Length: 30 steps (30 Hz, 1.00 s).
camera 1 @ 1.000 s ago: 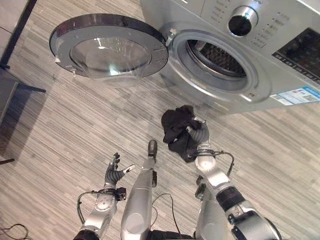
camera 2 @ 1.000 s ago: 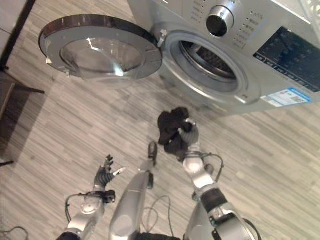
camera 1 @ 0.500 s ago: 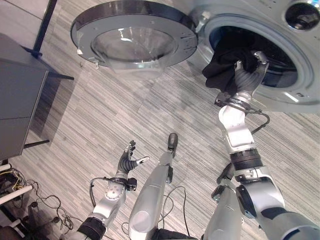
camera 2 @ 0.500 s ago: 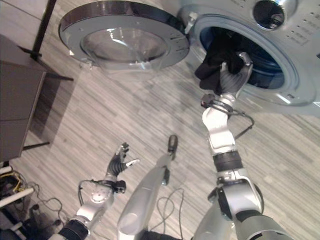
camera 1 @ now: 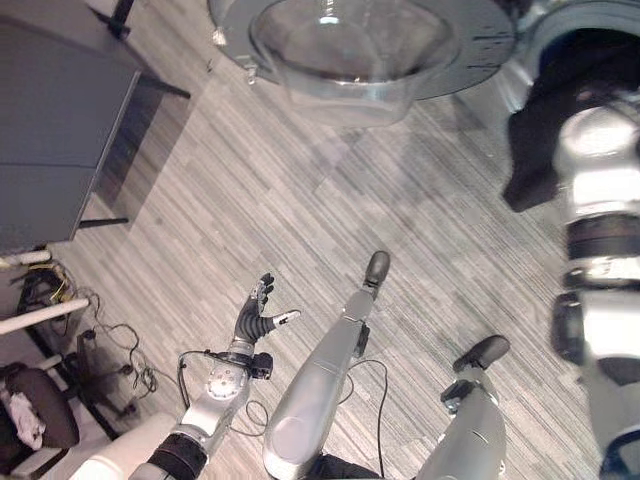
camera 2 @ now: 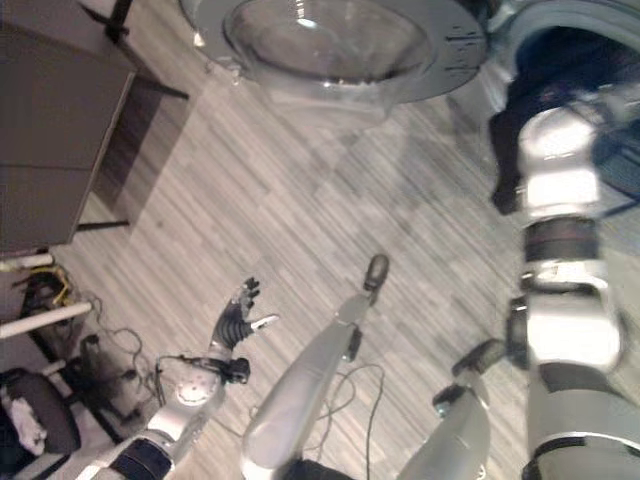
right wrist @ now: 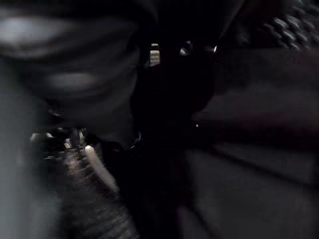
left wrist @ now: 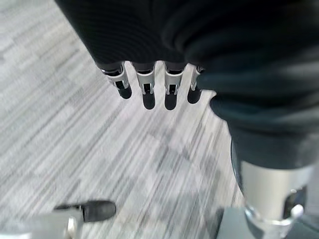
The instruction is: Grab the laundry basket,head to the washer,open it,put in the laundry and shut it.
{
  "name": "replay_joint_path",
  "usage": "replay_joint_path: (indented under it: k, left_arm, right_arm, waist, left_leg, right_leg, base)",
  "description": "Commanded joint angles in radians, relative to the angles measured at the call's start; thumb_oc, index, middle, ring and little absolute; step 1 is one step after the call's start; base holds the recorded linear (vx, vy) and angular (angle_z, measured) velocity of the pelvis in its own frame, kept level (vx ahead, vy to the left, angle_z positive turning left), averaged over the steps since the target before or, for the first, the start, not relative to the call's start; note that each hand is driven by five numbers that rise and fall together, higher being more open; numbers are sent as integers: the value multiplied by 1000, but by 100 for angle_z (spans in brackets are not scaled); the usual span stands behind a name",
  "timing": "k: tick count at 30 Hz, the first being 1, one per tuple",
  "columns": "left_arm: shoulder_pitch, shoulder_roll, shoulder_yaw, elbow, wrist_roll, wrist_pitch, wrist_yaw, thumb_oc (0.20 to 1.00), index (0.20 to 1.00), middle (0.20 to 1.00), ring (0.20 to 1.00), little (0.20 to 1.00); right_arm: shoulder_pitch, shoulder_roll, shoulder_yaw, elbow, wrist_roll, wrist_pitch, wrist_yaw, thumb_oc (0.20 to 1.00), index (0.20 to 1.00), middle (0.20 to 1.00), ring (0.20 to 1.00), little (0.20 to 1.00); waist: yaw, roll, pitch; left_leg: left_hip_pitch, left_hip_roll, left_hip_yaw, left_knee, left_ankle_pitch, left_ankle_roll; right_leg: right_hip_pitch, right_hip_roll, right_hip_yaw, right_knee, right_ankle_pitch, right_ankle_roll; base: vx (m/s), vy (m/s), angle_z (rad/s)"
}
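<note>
The round glass washer door (camera 1: 360, 45) hangs wide open over the grey striped floor (camera 1: 300, 200). A dark cloth (camera 1: 535, 150) and the right arm fill the washer's opening. A dark cabinet (camera 1: 55, 120) stands well to the left.

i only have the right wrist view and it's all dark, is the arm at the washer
observer: yes, in the eye views the right arm reaches into the washer opening.
operator: is the laundry all the way in
observer: no, part of the black garment hangs outside the opening, beside the arm.
operator: and the left hand
observer: the left hand is open and empty, low over the floor.
</note>
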Motion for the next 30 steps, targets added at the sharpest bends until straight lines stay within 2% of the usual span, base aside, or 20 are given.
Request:
replay_joint_path:
  k: [1, 4, 6, 8, 10, 13, 15, 16, 19, 22, 26, 27, 29, 30]
  left_arm:
    - [33, 17, -28, -42, -54, -48, -20, 1000, 1000, 1000, 1000, 1000]
    - [35, 24, -8, -66, -71, -51, -39, 1000, 1000, 1000, 1000, 1000]
    - [37, 26, -3, -77, -75, -51, -46, 1000, 1000, 1000, 1000, 1000]
    - [52, 36, 7, -101, -91, -53, -62, 1000, 1000, 1000, 1000, 1000]
    - [72, 54, 16, -124, -104, -48, -74, 1000, 1000, 1000, 1000, 1000]
    - [105, 84, 55, -152, -114, -34, -85, 1000, 1000, 1000, 1000, 1000]
    - [136, 97, 107, -148, -106, -17, -73, 1000, 1000, 1000, 1000, 1000]
    - [134, 91, 108, -150, -105, -16, -73, 1000, 1000, 1000, 1000, 1000]
    - [159, 87, 143, -134, -113, -5, -61, 1000, 1000, 1000, 1000, 1000]
    - [194, 86, 167, -143, -133, -7, -77, 1000, 1000, 1000, 1000, 1000]
    - [176, 86, 173, -146, -156, -12, -89, 1000, 1000, 1000, 1000, 1000]
    - [178, 90, 176, -152, -162, -9, -96, 1000, 1000, 1000, 1000, 1000]
    - [176, 100, 169, -170, -164, 2, -113, 1000, 1000, 1000, 1000, 1000]
    - [178, 106, 168, -176, -170, 7, -123, 1000, 1000, 1000, 1000, 1000]
  right_arm:
    - [-11, -125, 129, -49, -67, 20, -8, 200, 200, 200, 200, 200]
    - [-89, -216, 287, 72, -128, 54, 86, 200, 200, 200, 200, 200]
    - [-123, -234, 333, 110, -144, 62, 114, 200, 200, 200, 200, 200]
    - [-204, -261, 402, 195, -134, 64, 165, 200, 200, 200, 200, 200]
    - [-334, -290, 520, 323, -95, 45, 223, 200, 200, 200, 200, 200]
    - [-574, -302, 755, 433, -43, 17, 341, 200, 200, 200, 200, 200]
    - [-765, -300, 902, 376, 11, 2, 346, 200, 200, 200, 200, 200]
    - [-779, -297, 915, 379, 12, 3, 348, 200, 200, 200, 200, 200]
    - [-919, -337, 1017, 285, 11, 1, 279, 200, 200, 200, 200, 200]
    - [-1001, -382, 1130, 223, -63, 30, 278, 200, 200, 200, 200, 200]
    - [-887, -299, 1058, 265, -5, 8, 390, 200, 200, 200, 200, 200]
    - [-821, -278, 1017, 282, 18, -6, 430, 1000, 1000, 1000, 1000, 1000]
    - [-721, -250, 966, 393, 95, -30, 541, 1000, 1000, 1000, 1000, 1000]
    - [-710, -239, 955, 436, 118, -30, 565, 1000, 1000, 1000, 1000, 1000]
  waist:
    - [-19, 60, -47]
    - [-3, 52, -64]
    - [-2, 54, -71]
    - [3, 53, -84]
    - [12, 46, -100]
    - [31, 21, -125]
    - [32, -16, -147]
    - [31, -11, -146]
    - [27, -32, -170]
    - [19, -37, -187]
    - [12, -41, -185]
    - [7, -49, -183]
    - [4, -53, -174]
    - [3, -56, -170]
  left_leg:
    - [-125, 14, -14, 7, -34, -63]
    - [-167, 5, -12, 12, -32, -62]
    - [-181, 3, -12, 17, -33, -61]
    - [-207, -2, -12, 25, -33, -63]
    - [-232, -4, -10, 28, -33, -66]
    - [-261, -2, -7, 24, -34, -69]
    - [-279, 1, -7, 18, -35, -70]
    - [-282, 1, -7, 17, -34, -70]
    - [-294, -1, -16, 8, -32, -69]
    - [-312, -5, -30, 10, -30, -69]
    - [-322, 4, -29, 20, -33, -64]
    - [-326, 10, -25, 27, -36, -62]
    - [-330, 18, -24, 38, -42, -61]
    - [-332, 20, -25, 43, -42, -62]
  right_leg:
    - [47, 13, -18, 37, -54, -59]
    - [18, 10, -31, 33, -45, -54]
    - [3, 10, -31, 39, -47, -54]
    - [-22, 8, -31, 48, -54, -55]
    - [-43, 7, -34, 49, -53, -53]
    - [-67, 12, -39, 39, -48, -48]
    - [-76, 22, -45, 22, -43, -44]
    - [-79, 22, -44, 22, -43, -44]
    - [-83, 27, -53, 16, -53, -47]
    - [-102, 34, -56, 28, -70, -53]
    - [-140, 42, -22, 55, -76, -64]
    - [-151, 44, -12, 64, -80, -69]
    - [-156, 49, -3, 66, -85, -72]
    - [-160, 50, -4, 69, -84, -72]
  base:
    - [67, 27, 2]
    - [60, 7, -6]
    - [43, -2, -1]
    - [48, 4, 3]
    - [42, 5, 0]
    - [51, -16, 0]
    - [82, -40, -7]
    - [79, -40, -12]
    - [65, -50, -9]
    - [53, -53, -1]
    - [13, 4, 2]
    - [2, 3, -6]
    - [-7, -39, -13]
    - [-12, -60, -19]
